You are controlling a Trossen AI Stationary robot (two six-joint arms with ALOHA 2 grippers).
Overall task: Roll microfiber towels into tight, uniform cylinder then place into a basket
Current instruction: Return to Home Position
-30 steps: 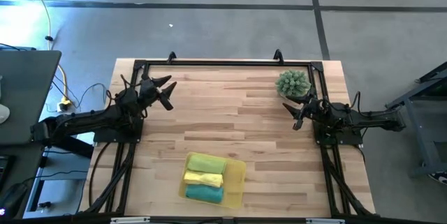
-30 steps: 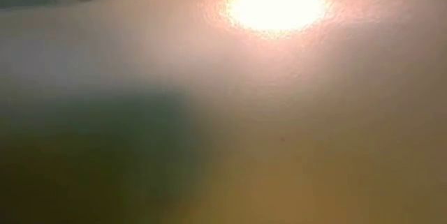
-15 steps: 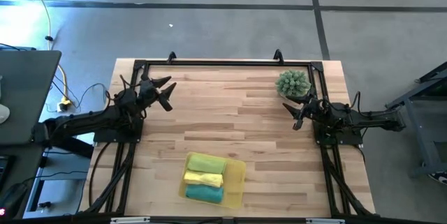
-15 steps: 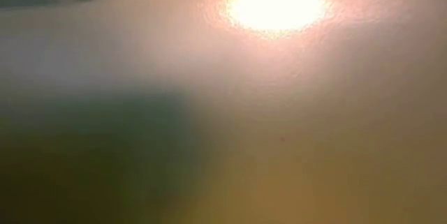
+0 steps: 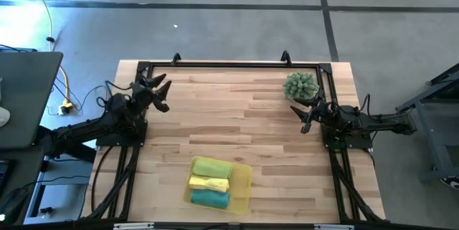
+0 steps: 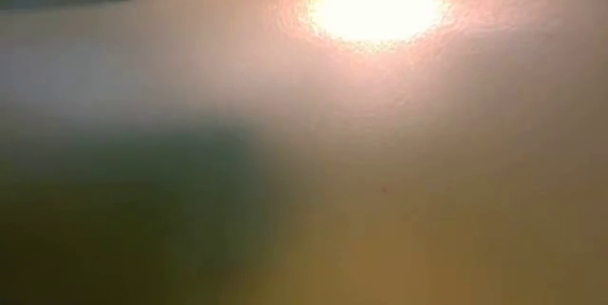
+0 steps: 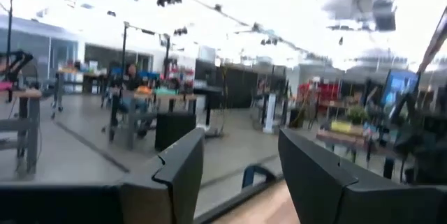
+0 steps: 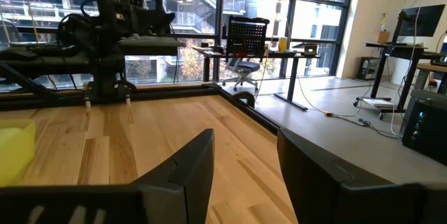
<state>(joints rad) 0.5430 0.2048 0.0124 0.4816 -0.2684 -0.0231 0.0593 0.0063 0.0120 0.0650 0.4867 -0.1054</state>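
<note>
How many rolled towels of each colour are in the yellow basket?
Lime green towel: 1
Yellow towel: 1
Teal towel: 1
Total: 3, all in the basket.

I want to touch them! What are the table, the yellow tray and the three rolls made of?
The pale striped tabletop looks like smooth wood: planks with grain. The shallow yellow tray seems plastic, slightly see-through. The lime green roll, yellow roll and teal roll look like soft, matte cloth.
</note>
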